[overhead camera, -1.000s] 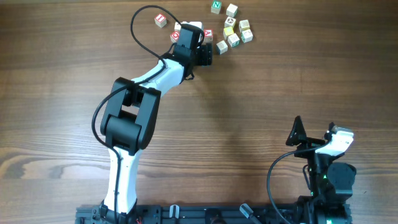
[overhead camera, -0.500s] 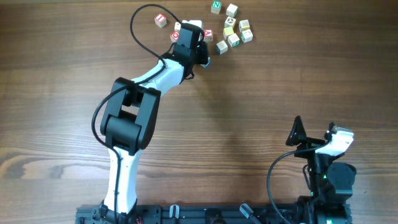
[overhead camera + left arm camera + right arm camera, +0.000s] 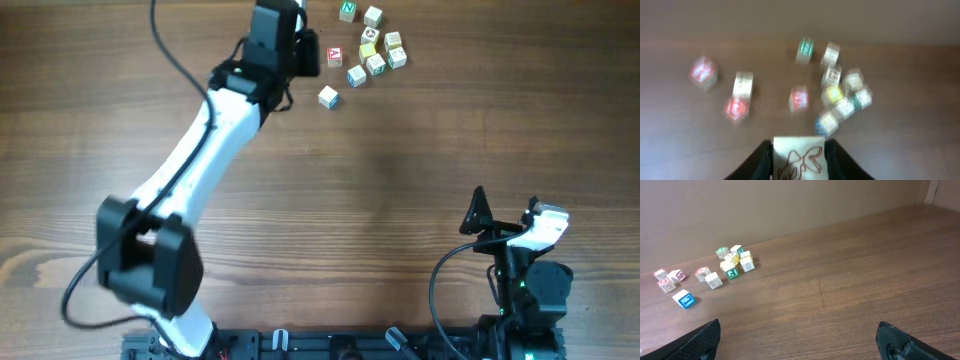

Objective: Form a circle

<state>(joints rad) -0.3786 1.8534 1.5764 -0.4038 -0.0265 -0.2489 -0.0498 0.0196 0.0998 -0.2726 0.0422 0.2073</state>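
Gripping a red-drawn cube [image 3: 799, 161], the left end effector [image 3: 800, 151] hovers — right end effector [image 3: 797, 332] spread wide.

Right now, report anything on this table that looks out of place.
A blue-edged cube lies alone, apart from the main cluster. The cubes make a loose scatter, no circle. The left gripper has its jaws shut on a cube with a red drawing.
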